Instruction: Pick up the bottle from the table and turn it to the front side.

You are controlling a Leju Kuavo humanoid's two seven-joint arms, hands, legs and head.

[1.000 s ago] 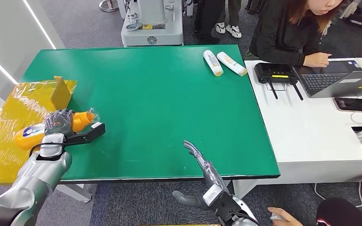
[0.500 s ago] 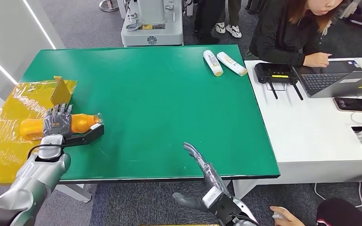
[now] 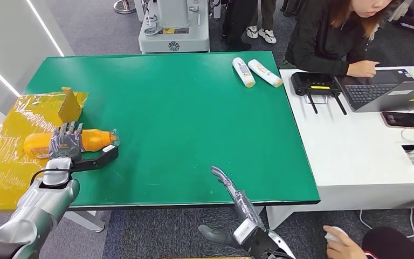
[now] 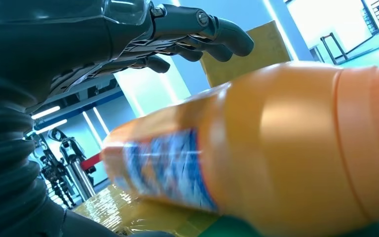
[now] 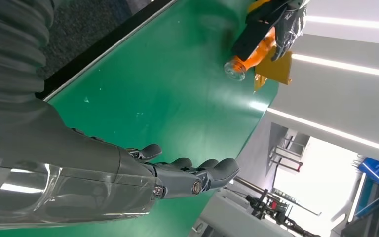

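An orange bottle [image 3: 94, 139] lies on its side at the left edge of the green table [image 3: 183, 118], its cap end pointing right. My left hand [image 3: 64, 144] is over its middle with fingers stretched out and thumb along the near side. In the left wrist view the fingers [image 4: 197, 29] are straight and stand off the blurred bottle [image 4: 276, 148], whose blue label faces the camera. My right hand [image 3: 237, 202] is open and empty past the table's front edge, with fingers [image 5: 177, 175] extended. The right wrist view shows the bottle [image 5: 256, 52] far off under the left hand [image 5: 281, 19].
A yellow plastic sheet [image 3: 11, 145] and a small yellow box [image 3: 69, 105] lie at the table's left. Two white bottles [image 3: 243, 72] lie at the far right corner. A white desk [image 3: 356, 151] with a router, laptop and phone adjoins; a person sits there. Another person's hand [image 3: 339, 240] is at lower right.
The left hand lowered the bottle onto the table, rolling it so the label left the top. Its fingers went from wrapped around the bottle to stretched out. The right hand barely moved.
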